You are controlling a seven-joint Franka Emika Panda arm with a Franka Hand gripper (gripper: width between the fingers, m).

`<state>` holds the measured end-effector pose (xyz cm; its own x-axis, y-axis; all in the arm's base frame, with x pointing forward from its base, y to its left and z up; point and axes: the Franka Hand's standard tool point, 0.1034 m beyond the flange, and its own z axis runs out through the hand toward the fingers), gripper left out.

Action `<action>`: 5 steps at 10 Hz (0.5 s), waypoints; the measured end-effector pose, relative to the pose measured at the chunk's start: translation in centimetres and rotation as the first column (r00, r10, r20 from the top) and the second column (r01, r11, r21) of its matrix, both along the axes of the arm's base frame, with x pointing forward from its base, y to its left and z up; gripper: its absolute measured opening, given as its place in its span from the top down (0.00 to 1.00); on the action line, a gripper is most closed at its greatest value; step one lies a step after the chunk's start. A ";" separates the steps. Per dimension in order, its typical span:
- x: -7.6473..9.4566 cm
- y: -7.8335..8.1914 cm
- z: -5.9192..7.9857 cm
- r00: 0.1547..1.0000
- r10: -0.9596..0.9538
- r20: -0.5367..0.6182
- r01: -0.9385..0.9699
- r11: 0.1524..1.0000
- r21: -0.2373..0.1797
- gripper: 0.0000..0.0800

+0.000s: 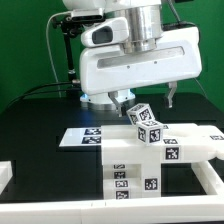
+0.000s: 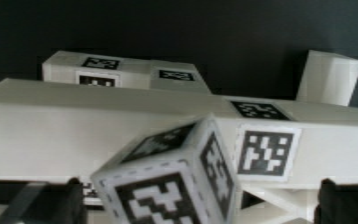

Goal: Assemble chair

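The chair is in loose white tagged pieces at the front of the black table. A small tagged block (image 1: 146, 120) lies tilted on top of another, over a long flat white piece (image 1: 185, 143), with a tagged frame piece (image 1: 135, 178) below it. My gripper (image 1: 150, 102) hangs just above the block, open, one finger on each side. In the wrist view the tilted block (image 2: 202, 165) lies between my gripper's (image 2: 197, 205) dark fingers (image 2: 51, 200) with a gap on each side. It rests on the other small block. Another tagged piece (image 2: 123, 70) lies beyond.
The marker board (image 1: 85, 138) lies flat on the table at the exterior view's left of the pieces. A white rim (image 1: 60, 212) runs along the table's front edge, with a white corner (image 1: 5, 175) at the left. A plain white piece (image 2: 330, 75) stands beyond the long piece.
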<state>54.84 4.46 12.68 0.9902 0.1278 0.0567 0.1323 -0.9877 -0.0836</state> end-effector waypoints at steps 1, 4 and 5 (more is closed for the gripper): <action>0.0 0.0 0.0 1.000 -0.004 -0.001 0.004 1.000 0.000 0.19; 0.0 0.0 -0.1 0.993 -0.118 -0.012 0.118 0.993 0.005 0.53; 0.0 0.0 -0.1 0.979 -0.201 -0.020 0.202 0.979 0.008 0.65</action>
<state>54.81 4.46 12.61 0.9965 -0.0748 0.0376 -0.0710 -0.9930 -0.0940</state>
